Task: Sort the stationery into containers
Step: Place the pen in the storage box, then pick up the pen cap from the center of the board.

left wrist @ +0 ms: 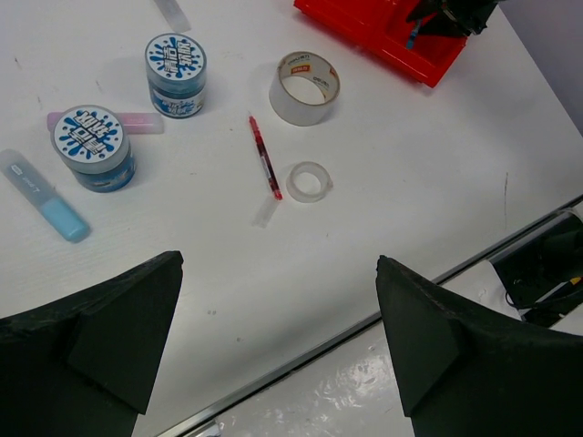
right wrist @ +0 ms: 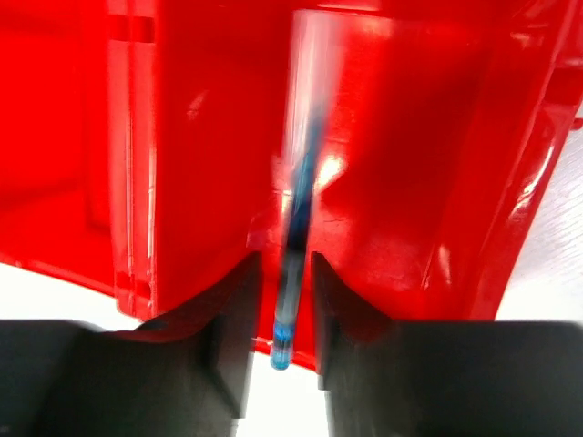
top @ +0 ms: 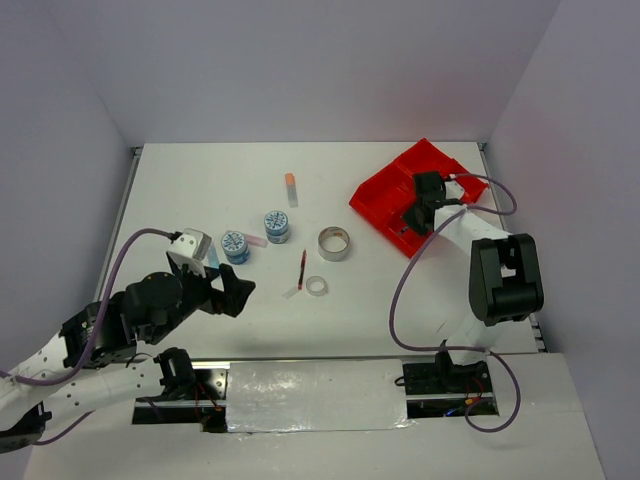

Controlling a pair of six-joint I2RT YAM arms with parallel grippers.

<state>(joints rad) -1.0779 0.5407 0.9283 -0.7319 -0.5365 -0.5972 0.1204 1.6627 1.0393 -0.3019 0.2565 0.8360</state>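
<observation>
**Right claw at the red tray with a blue pen; grip unclear**

Right claw [right wrist: 284, 264] hangs over the bright red plastic divided tray [top: 385, 190] at the far right of the white bench [top: 200, 180]. In the wrist view, a thin blue pen [right wrist: 296, 228] stands between the two fingers [right wrist: 232, 319]. Its long axis runs straight out from the claw, along one compartment between the red walls. The pen is smeared and a sliver of red shows either side of it at the fingertips. I cannot tell whether the jaws clamp it or stand just off it.

Judgement: the step in hand is putting this pen into that compartment. The pen already lines up with the compartment's length, so a plain release should suffice.

Left claw [left wrist: 278, 264] is spread wide and empty above the near-left bench. The unsorted items lie on its side, outside the tray:
- round tubs with blue-and-white patterned lids [left wrist: 176, 73]
- silvery tape roll [left wrist: 304, 87]
- small clear tape ring [left wrist: 309, 181]
- thin red pen [left wrist: 265, 157], just beside the ring, long axis roughly near to far

The left arm is the nearer one for all of these but the tape roll.
</observation>
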